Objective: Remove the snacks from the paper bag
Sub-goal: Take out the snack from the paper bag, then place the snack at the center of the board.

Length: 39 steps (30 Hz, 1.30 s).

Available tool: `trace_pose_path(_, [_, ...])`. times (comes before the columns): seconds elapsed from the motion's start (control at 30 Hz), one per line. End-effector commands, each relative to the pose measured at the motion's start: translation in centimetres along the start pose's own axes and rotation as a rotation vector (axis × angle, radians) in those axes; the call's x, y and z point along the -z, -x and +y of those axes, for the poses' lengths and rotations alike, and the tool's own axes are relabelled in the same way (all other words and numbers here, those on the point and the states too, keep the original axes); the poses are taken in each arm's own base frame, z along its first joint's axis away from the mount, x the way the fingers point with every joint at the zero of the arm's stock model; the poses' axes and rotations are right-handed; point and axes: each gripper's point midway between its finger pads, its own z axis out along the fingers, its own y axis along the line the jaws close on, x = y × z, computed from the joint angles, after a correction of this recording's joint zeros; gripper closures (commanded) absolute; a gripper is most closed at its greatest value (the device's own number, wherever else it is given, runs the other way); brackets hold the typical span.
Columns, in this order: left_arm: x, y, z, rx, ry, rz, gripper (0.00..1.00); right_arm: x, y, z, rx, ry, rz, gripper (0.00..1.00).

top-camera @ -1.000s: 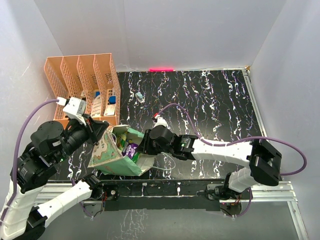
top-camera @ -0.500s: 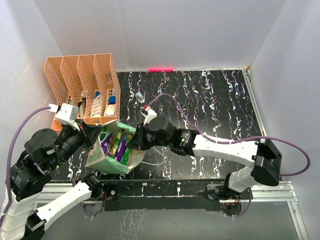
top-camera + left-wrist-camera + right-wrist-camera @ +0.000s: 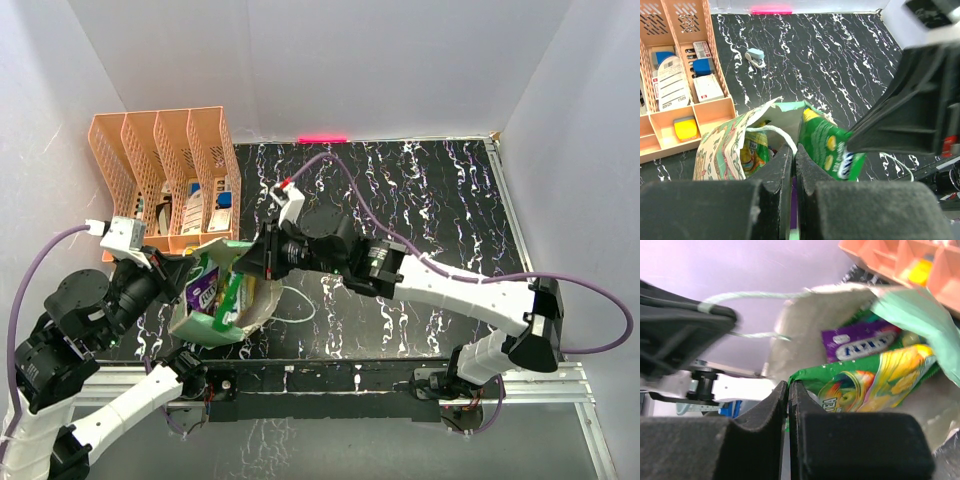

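Note:
The paper bag (image 3: 205,327) stands tilted at the near left, its mouth open. My left gripper (image 3: 182,268) is shut on its rim by the white string handle (image 3: 771,131). My right gripper (image 3: 254,258) is shut on the top edge of a green snack packet (image 3: 875,380), which is half out of the bag's mouth. That packet also shows in the left wrist view (image 3: 827,145) and in the top view (image 3: 229,297). A purple packet (image 3: 865,342) and a yellow-green packet (image 3: 752,152) lie inside the bag.
The orange file rack (image 3: 170,180) with small blue and yellow items stands just behind the bag at the far left. A small pale stapler-like thing (image 3: 278,193) lies to the right of the rack. The bag's other string handle (image 3: 300,305) sticks out in a loop above the black tabletop.
The right gripper has moved up and to the left, drawing the green packet out of the bag's mouth. The left gripper has shifted left and down with the bag, whose mouth now faces more upward.

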Motion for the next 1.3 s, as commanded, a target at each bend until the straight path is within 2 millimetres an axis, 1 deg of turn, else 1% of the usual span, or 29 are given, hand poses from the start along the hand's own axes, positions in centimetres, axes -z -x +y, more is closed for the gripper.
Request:
trace_pose_path(0.0, [-0.3, 0.2, 0.0, 0.006, 0.006, -0.015, 1.00, 6.3, 10.0, 11.1, 0.129, 0.245, -0.271, 0.93])
trace_pose_path(0.07, [-0.4, 0.2, 0.0, 0.006, 0.009, -0.013, 1.00, 7.9, 11.8, 11.9, 0.164, 0.226, -0.328, 0.93])
trace_pose_path(0.13, [-0.4, 0.2, 0.1, 0.005, 0.009, -0.014, 1.00, 9.5, 13.4, 11.8, 0.201, 0.176, -0.392, 0.93])
trace_pose_path(0.17, [-0.3, 0.2, 0.1, 0.006, 0.011, -0.015, 1.00, 10.5, 14.2, 11.4, 0.216, 0.139, -0.430, 0.93])
trace_pose_path(0.23, [-0.4, 0.2, 0.2, 0.005, 0.014, -0.015, 1.00, 12.4, 15.7, 9.6, 0.248, 0.025, -0.508, 0.93])
trace_pose_path(0.3, [-0.4, 0.2, 0.2, 0.006, 0.016, -0.016, 1.00, 14.3, 16.9, 6.5, 0.277, -0.146, -0.587, 0.93])
trace_pose_path(0.37, [-0.4, 0.3, 0.2, 0.005, 0.017, -0.016, 1.00, 16.4, 17.6, 2.7, 0.300, -0.343, -0.652, 0.93])
trace_pose_path(0.47, [-0.5, 0.2, 0.1, 0.003, 0.014, -0.007, 1.00, 19.7, 17.6, -2.8, 0.344, -0.630, -0.723, 0.93])
trace_pose_path(0.53, [-0.7, 0.1, 0.0, 0.000, 0.013, 0.004, 1.00, 21.5, 17.5, -6.5, 0.369, -0.806, -0.748, 0.93])
trace_pose_path(0.6, [-0.8, 0.0, -0.1, -0.005, 0.009, 0.013, 1.00, 23.3, 17.7, -10.4, 0.355, -0.944, -0.755, 0.93])
trace_pose_path(0.63, [-0.8, 0.0, -0.2, -0.006, 0.006, 0.014, 1.00, 24.0, 18.0, -12.2, 0.331, -0.976, -0.755, 0.93])
trace_pose_path(0.7, [-0.9, 0.1, -0.4, -0.007, 0.000, 0.018, 1.00, 24.4, 18.2, -16.0, 0.287, -0.996, -0.726, 0.93])
trace_pose_path(0.77, [-0.9, 0.2, -0.5, -0.007, -0.002, 0.019, 1.00, 24.4, 18.3, -19.2, 0.264, -1.011, -0.696, 0.93])
trace_pose_path(0.83, [-1.1, 0.2, -0.7, -0.012, -0.009, 0.021, 1.00, 23.8, 18.3, -22.1, 0.247, -1.029, -0.665, 0.93])
trace_pose_path(0.9, [-1.1, 0.3, -0.9, -0.019, -0.023, 0.022, 1.00, 23.3, 18.7, -25.5, 0.204, -1.060, -0.644, 0.93])
trace_pose_path(0.97, [-1.2, 0.4, -1.2, -0.024, -0.035, 0.020, 1.00, 22.2, 19.8, -28.4, 0.139, -1.030, -0.619, 0.93])
trace_pose_path(1.0, [-1.3, 0.5, -1.4, -0.027, -0.045, 0.017, 1.00, 21.5, 20.6, -29.6, 0.111, -1.008, -0.615, 0.93])
trace_pose_path(1.07, [-1.5, 0.5, -1.8, -0.043, -0.072, 0.020, 1.00, 20.1, 22.7, -31.3, 0.062, -0.949, -0.623, 0.93])
trace_pose_path(1.1, [-1.5, 0.4, -2.2, -0.054, -0.096, 0.026, 1.00, 19.3, 24.4, -31.5, 0.052, -0.901, -0.645, 0.93])
trace_pose_path(1.13, [-1.6, 0.2, -2.8, -0.066, -0.126, 0.034, 1.00, 18.2, 25.7, -32.7, 0.029, -0.865, -0.642, 0.93])
trace_pose_path(1.2, [-1.8, -0.3, -3.9, -0.091, -0.197, 0.053, 1.00, 16.5, 28.4, -33.2, -0.001, -0.775, -0.645, 0.93])
trace_pose_path(1.23, [-1.8, -0.6, -4.9, -0.106, -0.253, 0.066, 1.00, 16.1, 29.6, -33.5, -0.024, -0.741, -0.655, 0.93])
trace_pose_path(1.27, [-1.6, -0.8, -6.0, -0.123, -0.322, 0.073, 1.00, 16.0, 31.0, -33.5, -0.050, -0.694, -0.678, 0.93])
